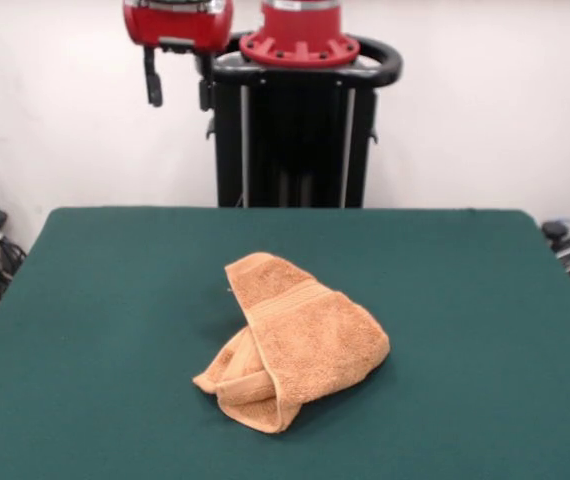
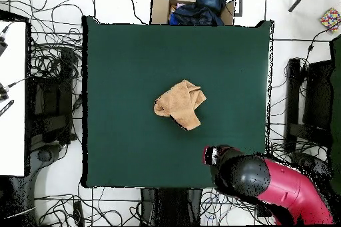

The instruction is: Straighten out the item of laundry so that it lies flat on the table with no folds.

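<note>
The orange-tan towel (image 1: 300, 340) lies crumpled and folded over itself near the middle of the dark green table (image 1: 115, 300). One flap with the woven band is laid across a bunched lower layer. No white tag shows. In the overhead view the towel (image 2: 180, 104) sits just right of the table's (image 2: 120, 71) centre. My gripper (image 1: 178, 85) hangs drawn back high beside the pedestal, far from the towel, with its two black fingers apart and empty. From overhead the gripper (image 2: 212, 154) sits over the table's near right corner.
The black pedestal (image 1: 295, 130) stands behind the table's far edge. A cardboard box (image 2: 160, 8) with dark blue cloth stands past the table's other side. Cables (image 2: 56, 58) cover the floor around the table. A white bench (image 2: 12, 98) stands at the left.
</note>
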Motion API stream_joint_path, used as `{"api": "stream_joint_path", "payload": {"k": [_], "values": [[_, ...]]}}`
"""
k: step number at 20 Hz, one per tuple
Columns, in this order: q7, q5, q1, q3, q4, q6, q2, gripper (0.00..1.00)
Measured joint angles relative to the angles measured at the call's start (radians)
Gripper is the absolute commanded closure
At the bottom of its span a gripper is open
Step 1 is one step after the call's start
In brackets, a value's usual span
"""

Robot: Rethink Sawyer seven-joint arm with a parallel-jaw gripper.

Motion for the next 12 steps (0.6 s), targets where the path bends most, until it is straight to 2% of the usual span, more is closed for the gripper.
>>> {"api": "stream_joint_path", "payload": {"k": [12], "values": [[-0.040, -0.087, 0.001, 0.051, -0.046, 0.002, 0.068, 0.00]]}}
